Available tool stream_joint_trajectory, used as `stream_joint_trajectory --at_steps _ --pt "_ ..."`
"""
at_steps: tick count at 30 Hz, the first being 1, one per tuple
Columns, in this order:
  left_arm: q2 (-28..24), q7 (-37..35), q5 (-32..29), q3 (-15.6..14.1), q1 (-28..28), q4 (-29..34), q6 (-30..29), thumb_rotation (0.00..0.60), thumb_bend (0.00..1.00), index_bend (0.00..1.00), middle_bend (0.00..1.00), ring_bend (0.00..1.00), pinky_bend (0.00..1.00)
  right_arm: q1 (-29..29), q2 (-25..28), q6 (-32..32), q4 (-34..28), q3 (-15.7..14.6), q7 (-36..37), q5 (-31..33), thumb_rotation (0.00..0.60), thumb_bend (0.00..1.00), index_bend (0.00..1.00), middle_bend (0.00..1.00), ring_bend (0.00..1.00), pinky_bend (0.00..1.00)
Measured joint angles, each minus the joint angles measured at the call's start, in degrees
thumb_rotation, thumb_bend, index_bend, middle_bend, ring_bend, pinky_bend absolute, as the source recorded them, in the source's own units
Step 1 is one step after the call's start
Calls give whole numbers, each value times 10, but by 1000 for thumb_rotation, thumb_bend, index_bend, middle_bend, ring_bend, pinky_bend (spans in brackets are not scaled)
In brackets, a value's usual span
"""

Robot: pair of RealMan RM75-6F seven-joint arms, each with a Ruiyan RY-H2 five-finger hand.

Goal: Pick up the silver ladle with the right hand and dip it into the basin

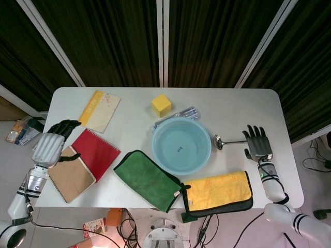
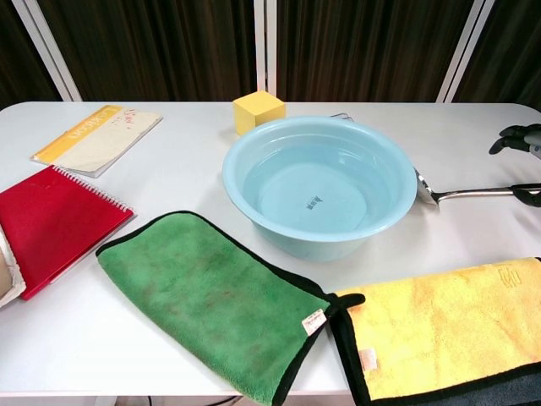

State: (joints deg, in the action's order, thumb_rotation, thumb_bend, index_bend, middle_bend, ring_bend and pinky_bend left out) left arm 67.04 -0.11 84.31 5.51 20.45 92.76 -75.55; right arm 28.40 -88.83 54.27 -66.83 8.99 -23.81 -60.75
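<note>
The silver ladle point(image 1: 230, 141) lies flat on the white table, its bowl point(image 2: 423, 191) right beside the light blue basin point(image 1: 181, 145), its handle point(image 2: 482, 193) running right. My right hand point(image 1: 257, 142) hovers over the far end of the handle, fingers spread, holding nothing; only its fingertips point(image 2: 517, 135) show at the chest view's right edge. The basin point(image 2: 319, 184) holds water. My left hand point(image 1: 51, 144) hangs at the table's left edge above a brown notebook, fingers open, nothing in it.
A green cloth point(image 1: 148, 179) and a yellow cloth point(image 1: 219, 191) lie in front of the basin. A yellow block point(image 1: 161, 105) and a clear packet point(image 1: 182, 114) sit behind it. A red notebook point(image 1: 95, 153), a brown notebook point(image 1: 72, 177) and a yellow booklet point(image 1: 100, 110) cover the left side.
</note>
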Motion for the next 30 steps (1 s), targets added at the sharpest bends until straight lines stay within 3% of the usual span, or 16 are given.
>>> stream_joint_trajectory --at_steps 14,30 --pt "0 30 -3 -4 -2 13 4 600 29 175 155 119 227 16 -95 10 156 -5 77 -51 600 436 365 0 0 0" --pt "0 30 -8 -5 -4 9 10 600 29 175 156 119 226 20 -164 -6 271 -8 104 -77 600 436 377 0 0 0"
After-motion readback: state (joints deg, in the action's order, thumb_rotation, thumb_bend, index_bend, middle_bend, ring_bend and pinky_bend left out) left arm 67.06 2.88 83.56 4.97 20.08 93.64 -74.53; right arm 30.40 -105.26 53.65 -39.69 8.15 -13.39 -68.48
